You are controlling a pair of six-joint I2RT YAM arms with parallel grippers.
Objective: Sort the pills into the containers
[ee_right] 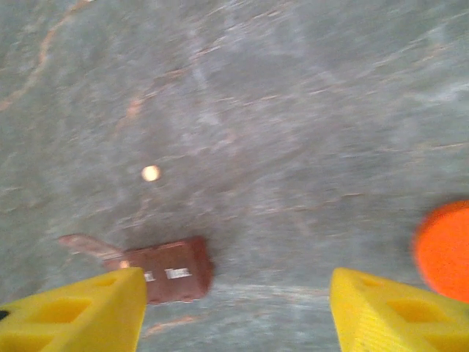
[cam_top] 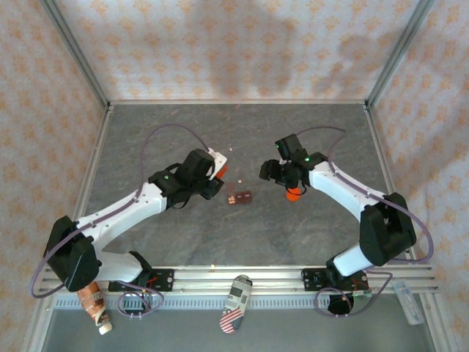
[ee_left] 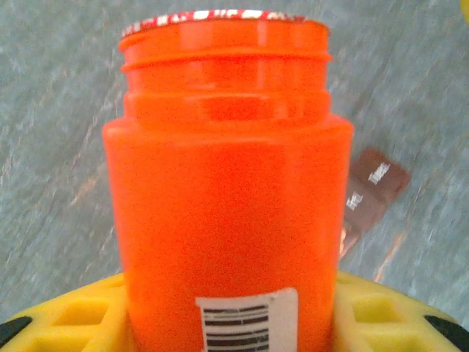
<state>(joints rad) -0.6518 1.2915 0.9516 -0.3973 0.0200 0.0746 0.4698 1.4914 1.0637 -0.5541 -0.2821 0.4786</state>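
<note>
Orange bottle (ee_left: 227, 183) sits clamped in left gripper (cam_top: 211, 178); right gripper (ee_right: 236, 308) hangs wide open over table (ee_right: 293, 110).

Glossy plastic bottle (ee_left: 227, 183), smooth dark containers (ee_right: 176, 271)

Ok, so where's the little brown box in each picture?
Top external: the brown box lies near the middle of the picture, on the table.
Left wrist: the box is at the right, behind the orange bottle.
Right wrist: the box is at the lower left, near the bottom edge.
Shared landmark: the grey marbled table, which the box rests on in all three views.
</note>
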